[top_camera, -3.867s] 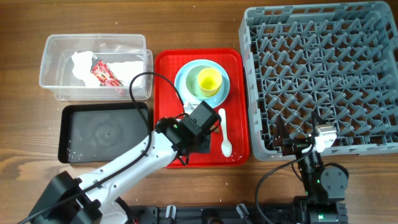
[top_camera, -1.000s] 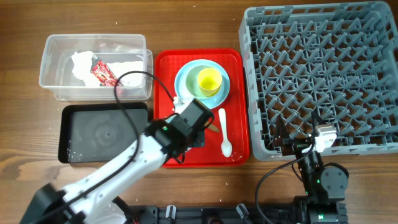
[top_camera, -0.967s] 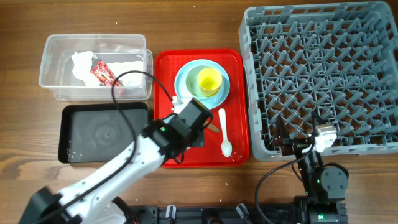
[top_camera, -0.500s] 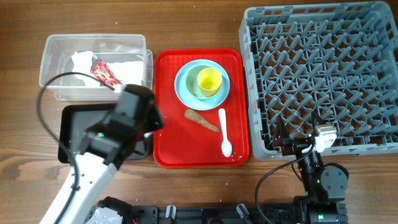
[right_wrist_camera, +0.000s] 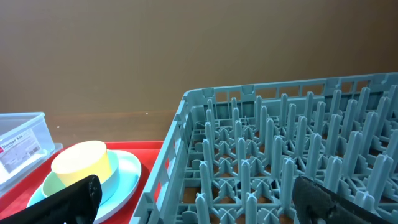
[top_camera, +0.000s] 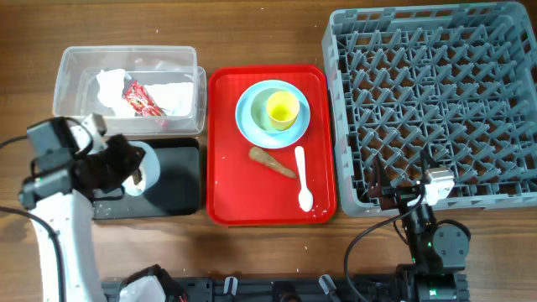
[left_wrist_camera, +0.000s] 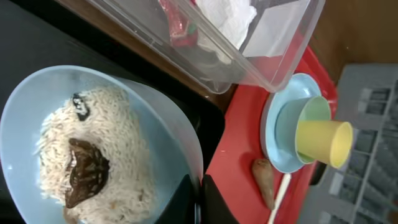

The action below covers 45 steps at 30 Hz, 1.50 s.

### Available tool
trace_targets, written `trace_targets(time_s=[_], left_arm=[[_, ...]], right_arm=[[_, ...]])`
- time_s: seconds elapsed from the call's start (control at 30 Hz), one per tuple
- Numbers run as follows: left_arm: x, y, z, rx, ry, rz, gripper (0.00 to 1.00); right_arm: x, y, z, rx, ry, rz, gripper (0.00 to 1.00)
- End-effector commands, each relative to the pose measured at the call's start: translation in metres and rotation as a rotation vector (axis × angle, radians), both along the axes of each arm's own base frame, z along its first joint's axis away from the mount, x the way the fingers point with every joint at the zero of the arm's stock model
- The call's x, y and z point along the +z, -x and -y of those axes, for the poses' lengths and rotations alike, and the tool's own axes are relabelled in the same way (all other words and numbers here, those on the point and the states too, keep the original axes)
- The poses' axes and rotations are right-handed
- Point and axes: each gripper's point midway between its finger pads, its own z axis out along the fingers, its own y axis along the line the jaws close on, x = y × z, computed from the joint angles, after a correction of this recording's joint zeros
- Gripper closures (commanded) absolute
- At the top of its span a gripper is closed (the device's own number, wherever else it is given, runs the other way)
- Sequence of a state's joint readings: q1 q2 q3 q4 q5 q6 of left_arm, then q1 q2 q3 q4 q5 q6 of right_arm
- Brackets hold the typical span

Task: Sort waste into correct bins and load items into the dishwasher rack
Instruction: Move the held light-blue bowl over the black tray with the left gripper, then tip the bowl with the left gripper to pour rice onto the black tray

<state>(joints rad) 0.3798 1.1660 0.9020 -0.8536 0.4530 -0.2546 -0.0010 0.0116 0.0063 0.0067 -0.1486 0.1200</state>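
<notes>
1. Since the frame half a second earlier, the left arm swung further left, away from the red tray point(top_camera: 235, 189), and now stood over the black tray point(top_camera: 180, 180).
2. Its left pincer point(left_wrist_camera: 198, 196) was clamped tight on the rim of a bowl point(left_wrist_camera: 158, 121), one finger inside the wall and one outside.
3. That bowl, seen from above at point(top_camera: 149, 168), was held open side up, carrying rice point(left_wrist_camera: 109, 140) and a dark scrap point(left_wrist_camera: 84, 174).
4. Directly under and around the bowl lay the black tray, while the tub point(top_camera: 75, 63) sat just beyond it, holding tissue and a wrapper.
5. So the drop point was straight below the pincer; more tilt over the black tray would likely have been enough to shed the rice.
6. Further right, on the red tray, the stick point(top_camera: 272, 161) lay slanted beside the spoon point(top_camera: 303, 178), with the cup point(top_camera: 282, 107) stacked on the plate point(top_camera: 247, 113).
7. Both were nearer the rack than the left arm.
8. At the rack's near corner, the right pincer point(right_wrist_camera: 196, 186) stood spread wide and held nothing, well above the worktop point(top_camera: 252, 33).
</notes>
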Motion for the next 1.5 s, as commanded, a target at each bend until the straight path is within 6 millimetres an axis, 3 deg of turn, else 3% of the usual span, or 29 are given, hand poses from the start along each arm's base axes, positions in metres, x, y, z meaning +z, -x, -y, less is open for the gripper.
trace_targets(time_s=[0.0, 0.17, 0.3, 0.5, 0.6, 1.23, 1.47], left_arm=[[0.006, -0.01, -0.001, -0.079, 0.323, 0.125, 0.96], [0.015, -0.015, -0.011, -0.086, 0.581, 0.257, 0.96], [0.008, -0.016, -0.031, -0.021, 0.702, 0.297, 0.96], [0.023, -0.017, -0.029, -0.041, 0.833, 0.418, 0.96], [0.041, -0.018, -0.029, -0.042, 0.917, 0.485, 0.96], [0.041, -0.019, -0.032, -0.012, 0.953, 0.455, 0.96], [0.041, -0.013, -0.019, 0.041, 1.045, 0.355, 0.96]], right_arm=[[0.002, 0.0, 0.001, -0.007, -0.013, 0.009, 0.0], [0.002, 0.0, 0.001, -0.007, -0.013, 0.009, 0.0], [0.002, 0.0, 0.001, -0.007, -0.013, 0.009, 0.0], [0.002, 0.0, 0.001, -0.007, -0.013, 0.009, 0.0], [0.002, 0.0, 0.001, -0.007, -0.013, 0.009, 0.0], [0.002, 0.0, 0.001, -0.007, -0.013, 0.009, 0.0], [0.002, 0.0, 0.001, -0.007, -0.012, 0.009, 0.0]])
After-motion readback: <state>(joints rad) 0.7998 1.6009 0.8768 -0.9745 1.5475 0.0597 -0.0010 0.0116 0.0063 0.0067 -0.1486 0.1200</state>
